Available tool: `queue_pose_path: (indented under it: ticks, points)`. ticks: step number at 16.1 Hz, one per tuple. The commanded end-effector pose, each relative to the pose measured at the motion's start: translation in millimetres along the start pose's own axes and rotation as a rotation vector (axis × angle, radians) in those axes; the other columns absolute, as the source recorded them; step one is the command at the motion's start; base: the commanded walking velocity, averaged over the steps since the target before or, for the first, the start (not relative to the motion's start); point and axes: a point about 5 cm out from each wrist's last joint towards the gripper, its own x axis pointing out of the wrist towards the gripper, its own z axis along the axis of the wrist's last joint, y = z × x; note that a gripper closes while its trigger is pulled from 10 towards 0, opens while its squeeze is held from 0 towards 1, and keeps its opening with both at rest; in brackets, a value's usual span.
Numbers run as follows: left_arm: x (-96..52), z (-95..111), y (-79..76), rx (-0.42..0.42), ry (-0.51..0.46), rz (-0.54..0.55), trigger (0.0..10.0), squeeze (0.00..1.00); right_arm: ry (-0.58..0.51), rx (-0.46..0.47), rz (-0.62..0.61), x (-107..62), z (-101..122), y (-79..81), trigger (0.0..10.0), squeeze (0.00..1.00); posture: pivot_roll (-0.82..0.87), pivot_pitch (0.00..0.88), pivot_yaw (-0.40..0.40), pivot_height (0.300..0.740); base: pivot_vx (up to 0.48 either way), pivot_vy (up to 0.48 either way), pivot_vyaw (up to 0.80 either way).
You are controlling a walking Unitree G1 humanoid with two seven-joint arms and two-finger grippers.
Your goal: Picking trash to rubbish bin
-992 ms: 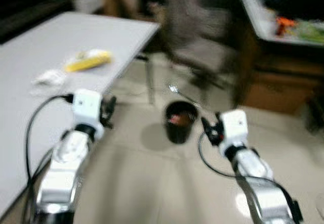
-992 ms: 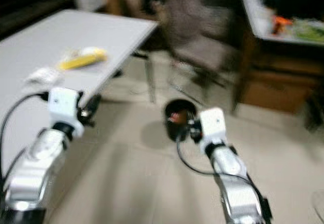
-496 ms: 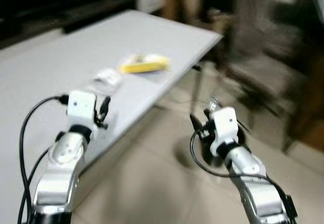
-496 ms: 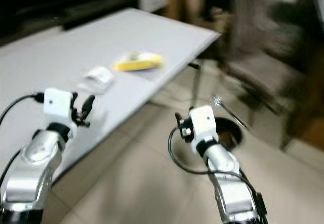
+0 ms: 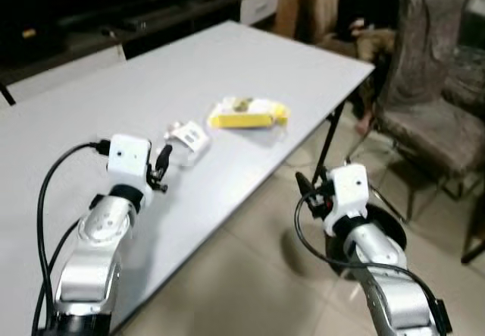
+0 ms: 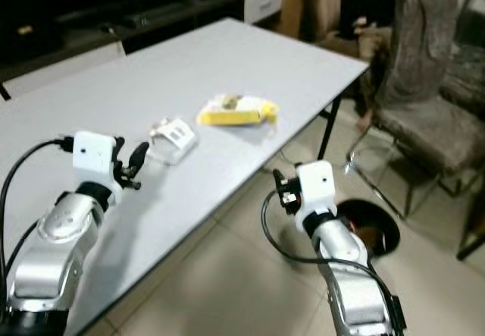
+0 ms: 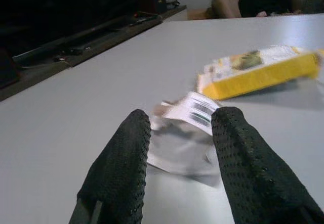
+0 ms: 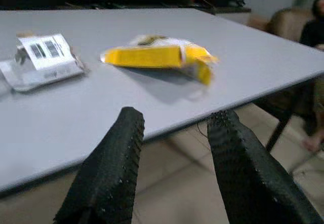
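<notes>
You saw a yellow packet point(image 5: 248, 114) at one o'clock from a white, barcoded wrapper point(image 5: 187, 133), both on the pale grey table point(image 5: 91, 108).

Grey tabletop point(image 5: 91, 86), dark low cabinet point(image 5: 114, 25) behind its far edge. Person in dark top point(image 5: 371, 6) seated beyond far corner; grey chair point(image 5: 432, 116) near.

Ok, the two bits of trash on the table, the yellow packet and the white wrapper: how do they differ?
The yellow packet is long and bright yellow with a printed top; the white wrapper is crumpled, pale, and carries a barcode label. The yellow packet lies farther from the robot, toward the table edge nearest the chair; the white wrapper lies just ahead of the open left gripper. Both rest flat on the table, untouched and apart.
</notes>
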Motion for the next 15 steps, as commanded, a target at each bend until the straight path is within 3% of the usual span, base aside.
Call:
queue_pose_path:
  ticks: [1, 3, 8, 9, 10, 11, 12, 13, 15]
  points:
    - [-0.1, -1.0, 6.8, 0.007, 0.009, 0.015, 10.0, 0.0, -0.037, 0.009, 0.018, 2.0, 8.0, 5.4, 10.0, 0.0, -0.03, 0.0, 0.019, 0.74, 0.401, 0.0, 0.0]
    - [0.0, -1.7, 4.8, 0.004, 0.011, 0.006, 10.0, 0.0, -0.026, 0.056, -0.003, 0.0, 6.9, 2.9, 10.0, 0.0, -0.03, 0.0, 0.021, 0.74, 0.401, 0.0, -0.27]
    - [-0.2, -5.0, 9.7, 0.0, 0.033, 0.01, 10.0, 0.0, -0.021, 0.053, 0.007, -4.2, 4.0, 5.3, 10.0, 0.0, -0.03, 0.0, 0.03, 0.74, 0.395, 0.0, -0.16]
    - [-0.3, -9.6, 12.3, -0.031, 0.058, 0.02, 10.0, 0.0, -0.021, 0.05, 0.019, -5.2, 3.1, 6.9, 10.0, 0.0, -0.04, 0.0, 0.034, 0.74, 0.0, 0.0, 0.0]
    - [-0.8, -10.7, 15.0, -0.125, 0.04, 0.034, 10.0, 0.0, -0.024, 0.051, 0.026, -7.6, 2.9, 7.8, 10.0, 0.0, -0.04, 0.0, 0.037, 0.74, 0.0, 0.0, 0.0]
    - [-0.6, -10.5, 15.6, -0.146, 0.035, 0.032, 10.0, 1.0, -0.032, 0.076, 0.031, -9.0, 3.2, 7.8, 10.0, 0.0, -0.04, 0.0, 0.038, 0.74, 0.0, 0.0, 0.0]
    - [0.9, -11.6, 15.8, -0.139, 0.051, 0.018, 10.0, 1.0, -0.041, 0.095, 0.036, -11.1, 3.8, 7.0, 10.0, 0.56, -0.04, 0.0, 0.04, 0.74, 0.0, 0.0, 0.0]
    - [3.4, -12.6, 13.9, -0.148, 0.067, -0.01, 10.0, 1.0, -0.051, 0.109, 0.048, -11.6, 4.4, 6.6, 10.0, 1.0, -0.04, 0.0, 0.042, 0.74, 0.0, 0.0, 0.0]
    - [7.6, -15.8, 12.1, -0.169, 0.088, -0.045, 10.0, 1.0, -0.066, 0.125, 0.065, -12.2, 6.6, 6.9, 10.0, 1.0, -0.05, 0.0, 0.048, 0.74, 0.0, 0.0, 0.0]
